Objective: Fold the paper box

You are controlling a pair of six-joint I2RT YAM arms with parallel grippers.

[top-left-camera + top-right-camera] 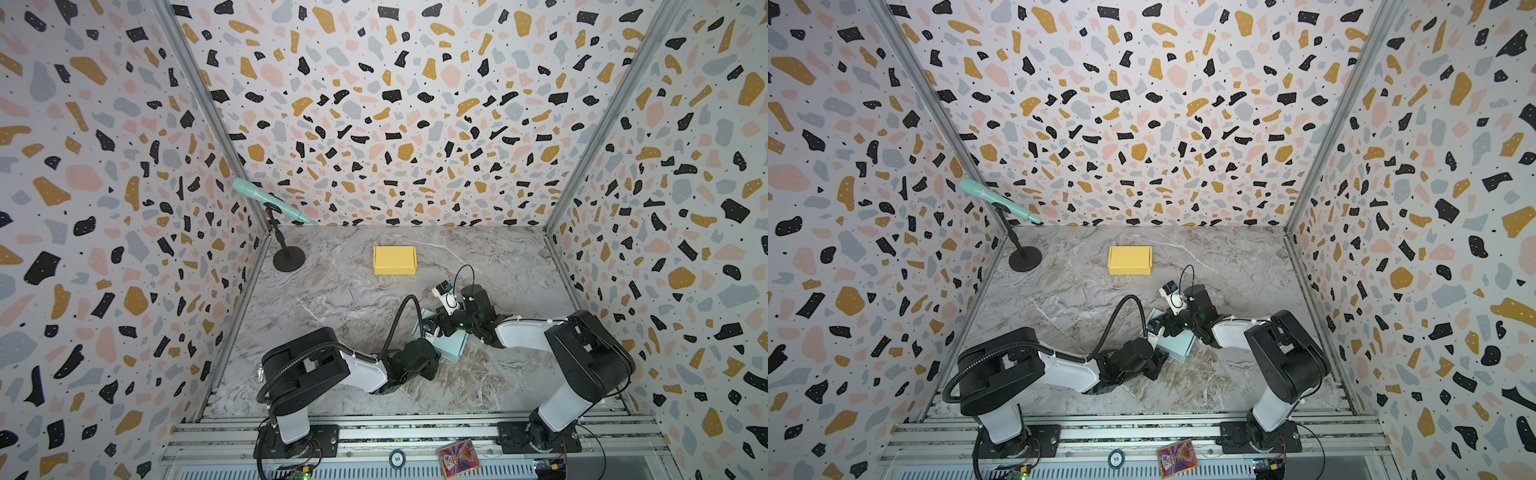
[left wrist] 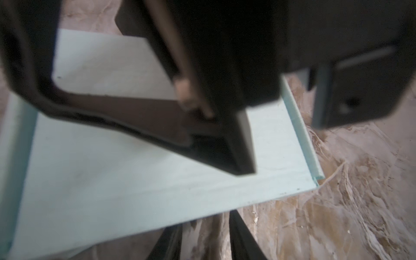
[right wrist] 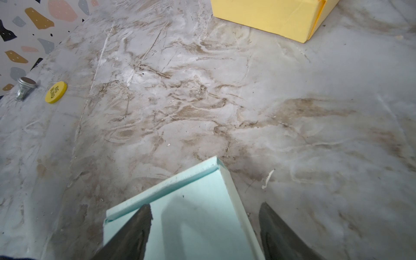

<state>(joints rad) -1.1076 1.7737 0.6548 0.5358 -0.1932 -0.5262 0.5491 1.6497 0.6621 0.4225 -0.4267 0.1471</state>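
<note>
The marbled tabletop carries the mint paper box near the front, lying flat between the two arms, and a closed yellow box well behind it. The right hand stands apart, with one finger over the box top and the other just beside its wall. The left hand is apart at the box's edge, with only bare tabletop showing between its fingers.
</note>
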